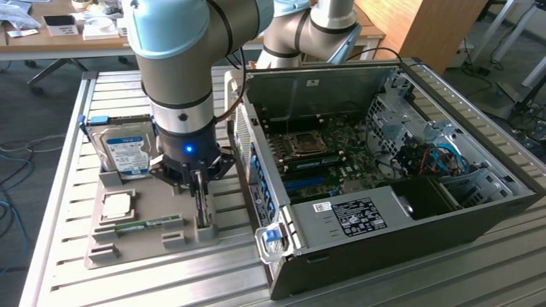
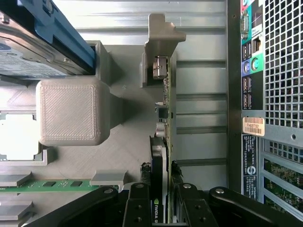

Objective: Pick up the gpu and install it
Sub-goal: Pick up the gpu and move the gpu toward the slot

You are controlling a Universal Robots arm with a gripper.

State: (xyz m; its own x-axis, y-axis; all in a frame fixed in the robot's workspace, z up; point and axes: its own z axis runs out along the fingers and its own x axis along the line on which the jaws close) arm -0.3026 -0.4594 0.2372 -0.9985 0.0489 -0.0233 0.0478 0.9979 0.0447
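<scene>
Tool (image 2: 162, 210) grips the upright gpu (image 2: 160, 158) close beside the case (image 1: 410, 251).

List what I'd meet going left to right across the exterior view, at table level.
hard drive → gpu standing on edge, tool closed on it → open computer case rear wall → CPU socket → blue cables
</scene>
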